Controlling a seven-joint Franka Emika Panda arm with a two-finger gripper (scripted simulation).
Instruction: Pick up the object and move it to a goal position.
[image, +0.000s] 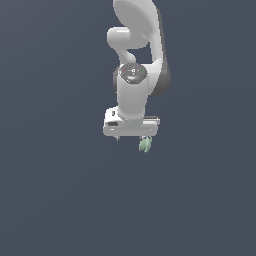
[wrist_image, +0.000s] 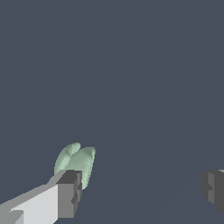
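Under the white arm, the claw (image: 131, 138) stands released, its 2 fingers (wrist_image: 69, 194) spread wide apart. The pale mint-green object (image: 145, 144) (lumpy, lobed) sits just beside 1 fingertip, on the exterior view's right, not clamped between them.

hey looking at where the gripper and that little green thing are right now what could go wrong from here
1. The gripper is open wide, and the green object sits by one of the fingers, not centered. Closing now may nudge it aside rather than pinch it.
2. The object looks lumpy, so a grip may slip.
3. Whether it rests on anything is unclear, so depth could be misjudged.
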